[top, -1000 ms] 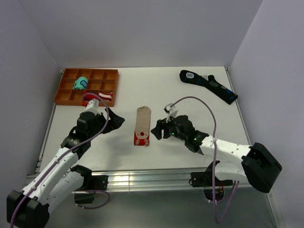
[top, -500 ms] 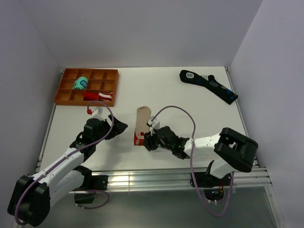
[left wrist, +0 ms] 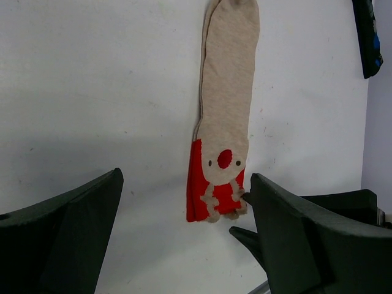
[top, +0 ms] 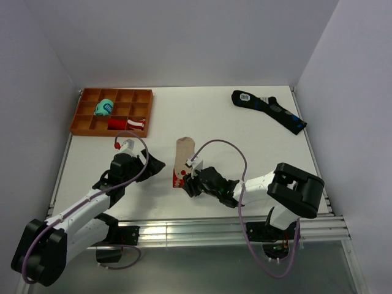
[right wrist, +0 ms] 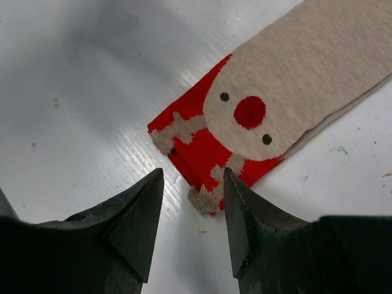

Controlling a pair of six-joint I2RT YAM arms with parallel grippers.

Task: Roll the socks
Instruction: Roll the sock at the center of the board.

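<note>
socks (top: 182,160) flat at centre of table (top: 257,153), lengthwise front to back. left gripper (top: 155,164) just left of near end; right gripper (top: 186,185) at near end, in front. tray (top: 149,113) back left, front bundle (top: 127,124) and back bundle (top: 104,108) inside. long sock (top: 268,110) back right, well apart.

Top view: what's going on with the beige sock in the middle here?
The right gripper is down at the red end of the beige socks, its jaws open on either side of the corner, not clamped. The left gripper hovers open just left of them, touching nothing. The socks lie flat, not yet rolled.
</note>
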